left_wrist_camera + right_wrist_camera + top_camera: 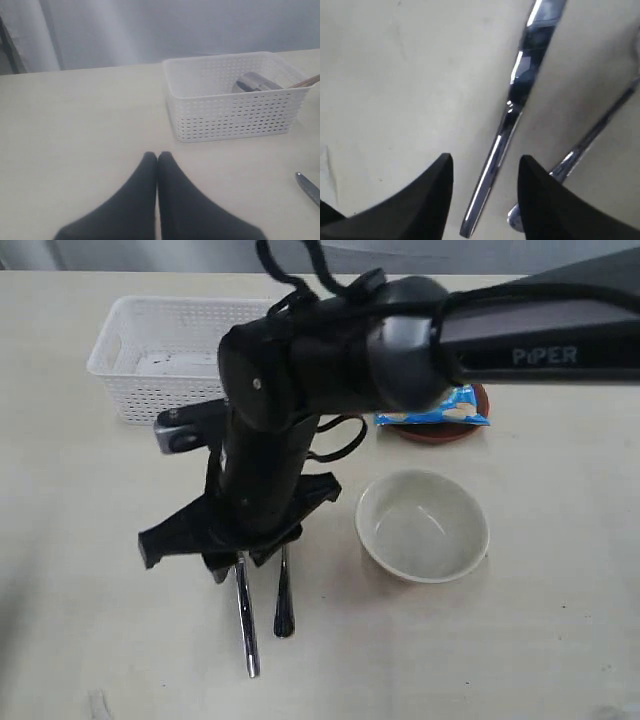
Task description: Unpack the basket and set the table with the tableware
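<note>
The right gripper [485, 167] is hanging released, its jaws straddling the knife [520, 85] lying on the surface [395, 75] beneath it, with a second steel utensil [600, 120] just beside. The bowl [422, 528] is sitting out too. The cup [255, 82] and chopsticks [307, 81] are waiting in the basket [230, 120], beyond the clenched, empty left gripper [157, 159].

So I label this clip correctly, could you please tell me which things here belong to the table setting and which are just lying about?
Part of the job: basket, knife, steel utensil beside it, cream bowl, brown plate, steel cup, chopsticks.
Just lying about: blue chip bag, on the plate.
</note>
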You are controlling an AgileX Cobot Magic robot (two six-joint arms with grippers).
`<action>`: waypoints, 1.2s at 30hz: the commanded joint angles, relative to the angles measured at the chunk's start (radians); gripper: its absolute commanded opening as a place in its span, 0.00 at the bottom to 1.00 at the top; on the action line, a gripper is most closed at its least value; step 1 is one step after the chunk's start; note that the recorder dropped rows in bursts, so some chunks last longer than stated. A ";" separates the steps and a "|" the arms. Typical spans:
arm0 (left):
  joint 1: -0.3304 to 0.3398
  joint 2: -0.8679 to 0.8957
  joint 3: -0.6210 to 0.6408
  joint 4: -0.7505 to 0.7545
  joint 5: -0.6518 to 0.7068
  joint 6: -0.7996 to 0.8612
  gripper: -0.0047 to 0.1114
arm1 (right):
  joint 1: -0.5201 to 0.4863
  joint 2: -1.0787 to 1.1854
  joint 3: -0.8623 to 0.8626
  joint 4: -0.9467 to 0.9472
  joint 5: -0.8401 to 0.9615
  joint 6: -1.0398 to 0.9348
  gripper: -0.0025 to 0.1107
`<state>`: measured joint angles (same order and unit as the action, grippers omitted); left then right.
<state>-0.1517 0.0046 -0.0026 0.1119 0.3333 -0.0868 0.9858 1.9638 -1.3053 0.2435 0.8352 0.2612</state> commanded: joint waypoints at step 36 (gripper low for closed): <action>0.003 -0.005 0.003 -0.011 -0.007 0.002 0.04 | 0.051 0.156 -0.009 -0.062 -0.071 0.033 0.02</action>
<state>-0.1517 0.0046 -0.0026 0.1119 0.3333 -0.0868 1.0325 2.0825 -1.3148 0.1921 0.8025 0.2892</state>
